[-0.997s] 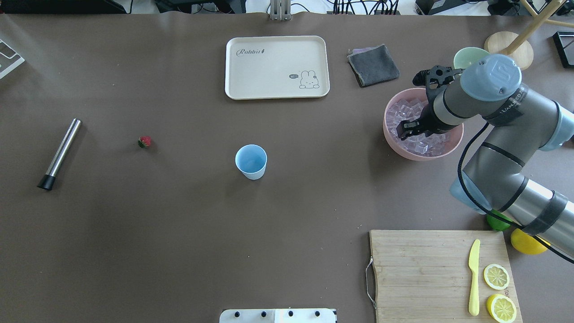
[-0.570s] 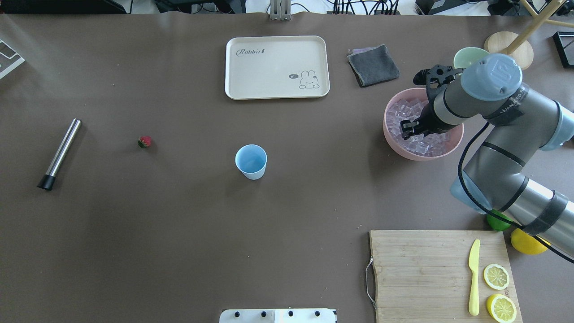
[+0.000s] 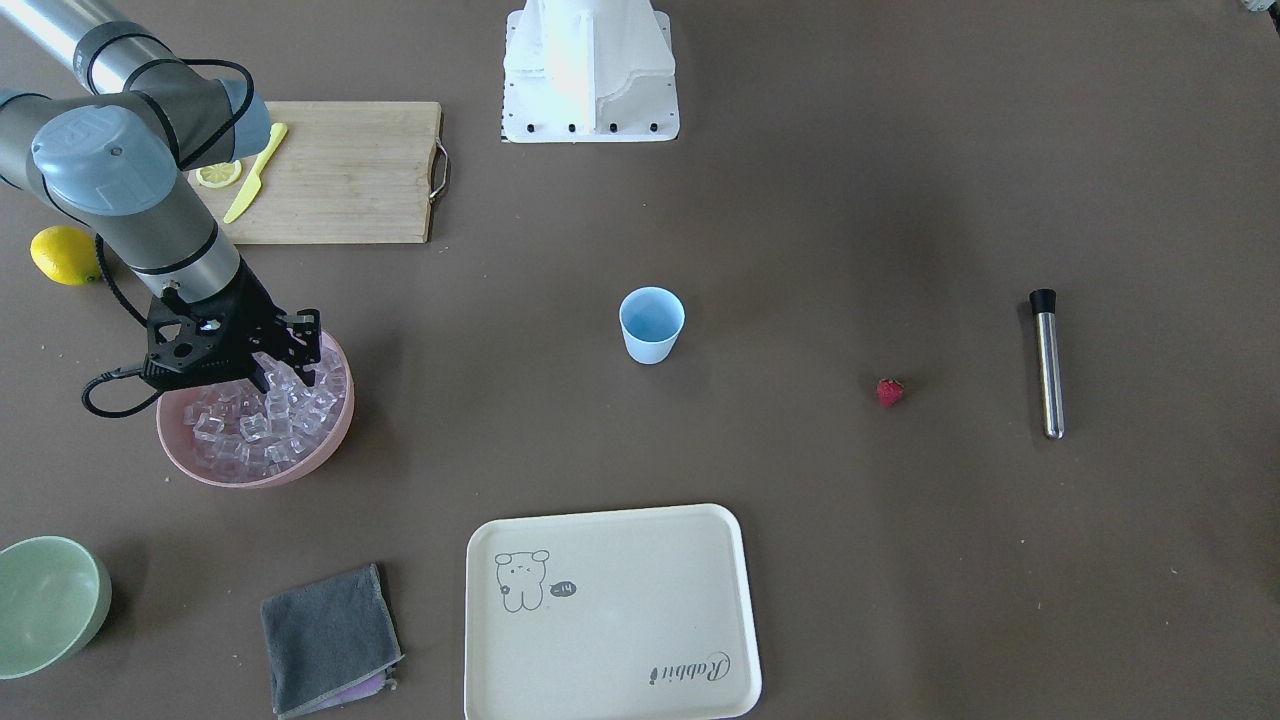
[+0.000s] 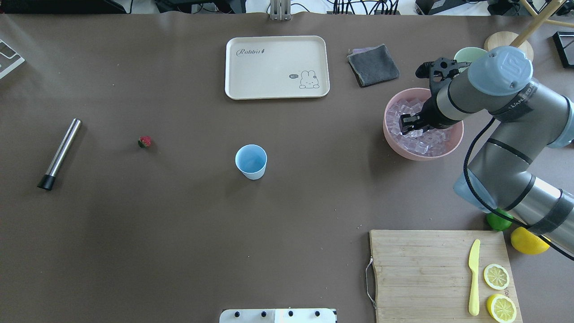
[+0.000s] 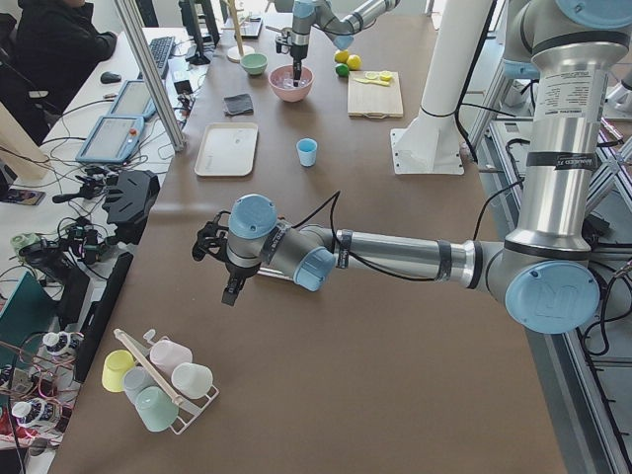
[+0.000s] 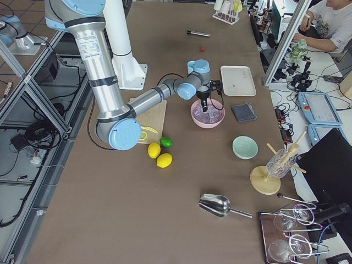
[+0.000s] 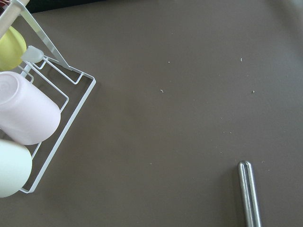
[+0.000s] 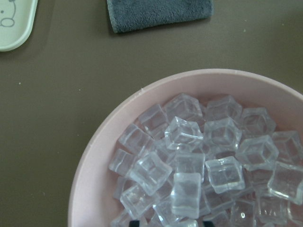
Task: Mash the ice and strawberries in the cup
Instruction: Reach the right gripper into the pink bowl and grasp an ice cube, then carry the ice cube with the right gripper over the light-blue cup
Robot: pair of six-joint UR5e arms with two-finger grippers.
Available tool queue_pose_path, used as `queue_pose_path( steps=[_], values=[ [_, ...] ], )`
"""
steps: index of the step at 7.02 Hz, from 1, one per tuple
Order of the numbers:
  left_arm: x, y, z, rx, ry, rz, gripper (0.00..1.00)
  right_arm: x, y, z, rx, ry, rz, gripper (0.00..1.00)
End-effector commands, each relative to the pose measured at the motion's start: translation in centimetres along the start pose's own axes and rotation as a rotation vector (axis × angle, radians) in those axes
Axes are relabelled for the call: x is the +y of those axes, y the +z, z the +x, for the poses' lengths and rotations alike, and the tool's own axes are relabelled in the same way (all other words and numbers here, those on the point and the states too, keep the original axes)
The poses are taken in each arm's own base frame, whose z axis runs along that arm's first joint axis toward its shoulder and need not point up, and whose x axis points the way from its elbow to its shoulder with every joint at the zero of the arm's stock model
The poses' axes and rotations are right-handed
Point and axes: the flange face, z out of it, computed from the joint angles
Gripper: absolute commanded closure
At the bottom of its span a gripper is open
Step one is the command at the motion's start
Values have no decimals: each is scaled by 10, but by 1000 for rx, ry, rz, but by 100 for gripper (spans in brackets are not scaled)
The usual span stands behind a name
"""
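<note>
ice (image 8: 182,222) in right gripper (image 4: 410,126), above pink bowl (image 4: 396,146)

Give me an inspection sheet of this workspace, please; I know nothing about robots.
Surface: brown table, tiny specks.
Job's things: blue cup upright, looks empty; strawberry loose on table; ice heaped in pink bowl.
Clutter: tray, grey cloth, metal rod, cutting board with knife, lemon slices.
Grippers: right gripper down at the ice, grip unclear; left gripper hovers near cup rack, state unclear.
Cables: black cable along right arm.
Surroundings: person at side desk.
</note>
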Motion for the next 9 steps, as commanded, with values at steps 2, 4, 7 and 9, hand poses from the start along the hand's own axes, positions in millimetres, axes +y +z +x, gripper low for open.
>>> queue_pose_path(
  steps=[2,4,7,9],
  values=[
    [1,0,0,0,-1,1,3,-14,-44,-1,-63,12,29,100],
    [8,1,-3,-1,1,4,3,-59,-108,-78,-76,110,13,100],
    [13,7,-10,-1,-2,-1,3,-59,-122,-247,-77,160,19,100],
    [12,6,-9,1,-7,5,3,-56,-84,-345,-31,168,13,100]
  ],
)
